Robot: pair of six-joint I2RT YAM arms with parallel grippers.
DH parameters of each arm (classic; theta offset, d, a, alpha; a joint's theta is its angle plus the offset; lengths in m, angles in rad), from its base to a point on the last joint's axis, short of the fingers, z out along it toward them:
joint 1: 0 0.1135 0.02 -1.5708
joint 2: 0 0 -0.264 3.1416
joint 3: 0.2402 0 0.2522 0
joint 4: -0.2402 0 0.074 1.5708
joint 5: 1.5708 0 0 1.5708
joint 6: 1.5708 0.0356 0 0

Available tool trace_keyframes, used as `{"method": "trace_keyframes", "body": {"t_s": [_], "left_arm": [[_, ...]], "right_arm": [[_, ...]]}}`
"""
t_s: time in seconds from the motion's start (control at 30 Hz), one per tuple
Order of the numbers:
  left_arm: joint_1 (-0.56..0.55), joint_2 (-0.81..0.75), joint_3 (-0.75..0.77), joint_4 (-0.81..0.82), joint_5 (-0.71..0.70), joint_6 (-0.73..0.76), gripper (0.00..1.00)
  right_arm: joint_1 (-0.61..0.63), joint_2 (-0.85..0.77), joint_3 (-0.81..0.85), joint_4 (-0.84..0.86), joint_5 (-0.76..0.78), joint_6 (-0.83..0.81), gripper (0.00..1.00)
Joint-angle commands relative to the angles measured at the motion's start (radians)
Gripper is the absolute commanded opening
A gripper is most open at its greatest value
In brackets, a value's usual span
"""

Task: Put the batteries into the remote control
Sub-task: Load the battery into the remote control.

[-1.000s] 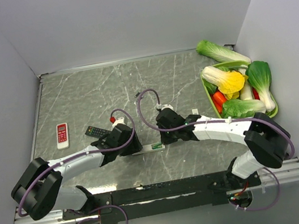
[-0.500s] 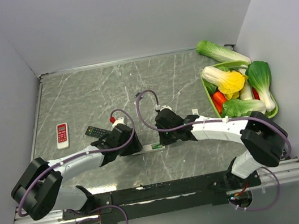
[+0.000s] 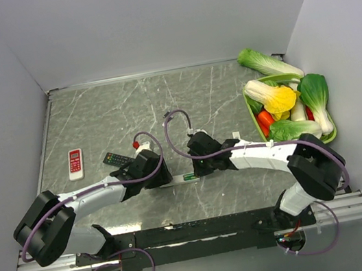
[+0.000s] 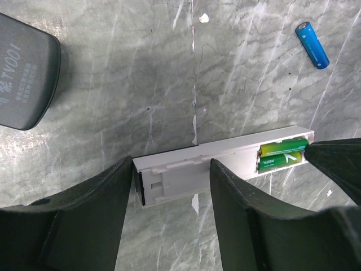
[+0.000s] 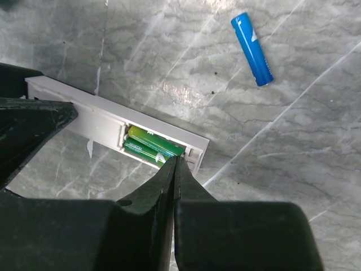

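Right tool [image 5: 176, 161] is being held shut and empty, its tip at the end of two green batteries [image 5: 149, 144] sitting in the remote control [image 5: 84, 116] bay. Left tool [image 4: 172, 169] is being held part-open astride the remote's other end; a clamp cannot be confirmed. Risk being noted: the tip sliding off a round cell, popping it out or skidding the remote. A blue battery [image 5: 251, 49] is being seen loose on the tabletop [image 5: 316, 141] beyond. The bay is being shown by wrist views; from above it is also being seen between the arms.
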Motion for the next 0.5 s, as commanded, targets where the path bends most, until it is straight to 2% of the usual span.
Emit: {"method": "trace_keyframes", "body": {"t_s": [0.0, 0.27, 0.47], "left_arm": [[0.001, -0.007, -0.011, 0.023, 0.024, -0.012, 0.61], [0.001, -0.015, -0.021, 0.026, 0.024, -0.017, 0.61], [0.001, -0.02, -0.021, 0.02, 0.02, -0.018, 0.61]], "right_arm": [[-0.004, 0.041, 0.02, 0.035, -0.059, 0.02, 0.03], [-0.004, 0.102, 0.023, 0.011, -0.029, 0.003, 0.0], [0.026, 0.166, 0.134, -0.145, 0.103, -0.067, 0.0]]}}
